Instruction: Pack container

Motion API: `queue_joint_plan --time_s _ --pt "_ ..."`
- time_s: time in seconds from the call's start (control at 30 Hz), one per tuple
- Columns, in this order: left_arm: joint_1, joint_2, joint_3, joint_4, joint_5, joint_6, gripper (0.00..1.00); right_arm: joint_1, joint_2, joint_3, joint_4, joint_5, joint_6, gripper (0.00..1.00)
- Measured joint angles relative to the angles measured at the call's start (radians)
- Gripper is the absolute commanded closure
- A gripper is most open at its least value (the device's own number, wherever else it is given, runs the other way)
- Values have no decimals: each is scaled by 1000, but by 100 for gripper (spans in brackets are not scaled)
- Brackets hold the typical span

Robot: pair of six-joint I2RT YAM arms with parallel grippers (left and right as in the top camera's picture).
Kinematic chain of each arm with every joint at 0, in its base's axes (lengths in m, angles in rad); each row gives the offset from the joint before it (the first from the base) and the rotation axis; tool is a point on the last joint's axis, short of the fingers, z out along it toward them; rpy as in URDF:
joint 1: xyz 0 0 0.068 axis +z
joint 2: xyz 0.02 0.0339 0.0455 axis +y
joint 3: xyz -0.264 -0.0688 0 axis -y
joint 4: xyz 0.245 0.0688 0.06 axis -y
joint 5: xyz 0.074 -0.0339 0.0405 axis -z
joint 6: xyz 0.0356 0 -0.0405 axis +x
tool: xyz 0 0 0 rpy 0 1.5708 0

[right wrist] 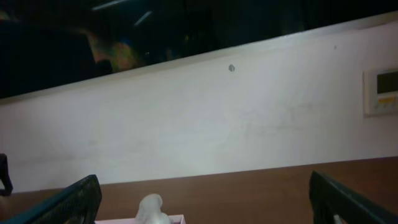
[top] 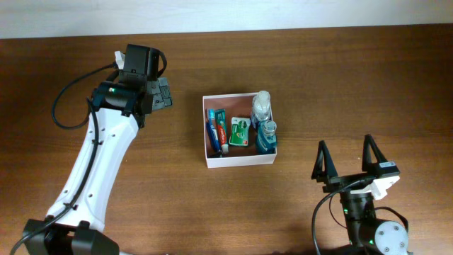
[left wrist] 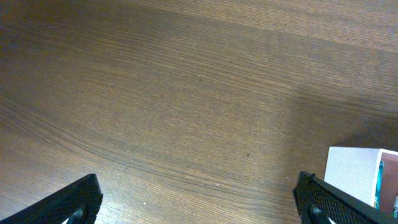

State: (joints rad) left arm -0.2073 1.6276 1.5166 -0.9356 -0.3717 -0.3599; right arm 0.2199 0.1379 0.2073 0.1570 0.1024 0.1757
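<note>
The container [top: 241,160], a square white-walled box with a reddish-brown inside, stands mid-table. It holds a blue-and-red toothpaste tube [top: 216,131], a green packet [top: 239,132], a clear pump bottle [top: 262,106] and a teal mouthwash bottle [top: 267,136]. My left gripper [top: 164,92] hovers left of the container, open and empty. In the left wrist view the gripper [left wrist: 199,202] spans bare wood, with a container corner [left wrist: 354,171] at the right. My right gripper [top: 348,159] stands open and empty, front right of the box. The right wrist view shows the gripper [right wrist: 205,208] and the pump top [right wrist: 152,208].
A dark wooden table [top: 340,78] runs to a white wall [right wrist: 205,124] at the back. A black cable [top: 67,99] loops beside the left arm. A wall panel [right wrist: 380,90] is on the wall at the far right.
</note>
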Motion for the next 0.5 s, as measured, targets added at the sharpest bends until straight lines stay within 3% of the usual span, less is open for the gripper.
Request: queue_joint_plan --time_s 0.5 --pt "0 0 0 0 0 0 1 -4 -111 -162 56 4 0 2"
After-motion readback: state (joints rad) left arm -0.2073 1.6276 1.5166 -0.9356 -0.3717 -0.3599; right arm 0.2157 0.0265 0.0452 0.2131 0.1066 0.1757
